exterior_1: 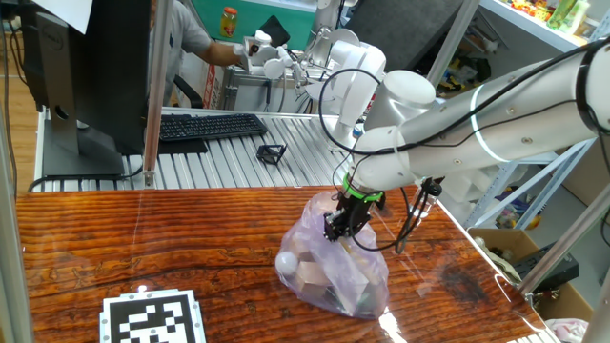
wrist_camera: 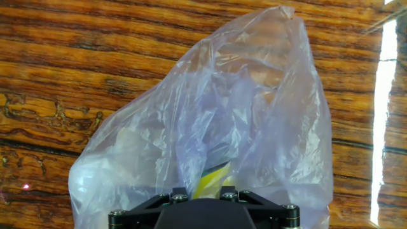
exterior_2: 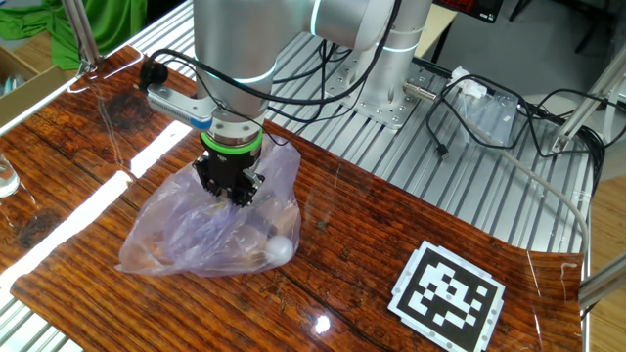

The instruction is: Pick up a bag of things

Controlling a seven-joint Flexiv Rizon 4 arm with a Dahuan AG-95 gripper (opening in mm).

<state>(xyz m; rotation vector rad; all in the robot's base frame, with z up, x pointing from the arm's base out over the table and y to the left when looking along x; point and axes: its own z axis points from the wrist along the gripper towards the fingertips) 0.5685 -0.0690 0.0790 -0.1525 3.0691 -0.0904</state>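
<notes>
- Crinkly translucent pale pink-lilac plastic bag (exterior_1: 335, 265) is seen lying on the glossy wooden table (exterior_1: 143, 248).
- Black two-finger gripper (exterior_2: 238, 194) is pressed into the bag's top; jaw state cannot be told.
- Small white ball (exterior_2: 279, 249) is seen inside the bag.

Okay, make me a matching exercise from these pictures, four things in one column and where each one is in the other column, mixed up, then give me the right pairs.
Things:
1. bag of things
2. gripper
3. black-and-white marker square
4. keyboard

Places:
A. on the metal slatted surface behind the wooden table
B. lying on the wooden table under the arm
C. flat on the wooden table, apart from the bag
D. down at the top of the bag, fingertips hidden in the plastic

Pairs: 1-B, 2-D, 3-C, 4-A
</notes>
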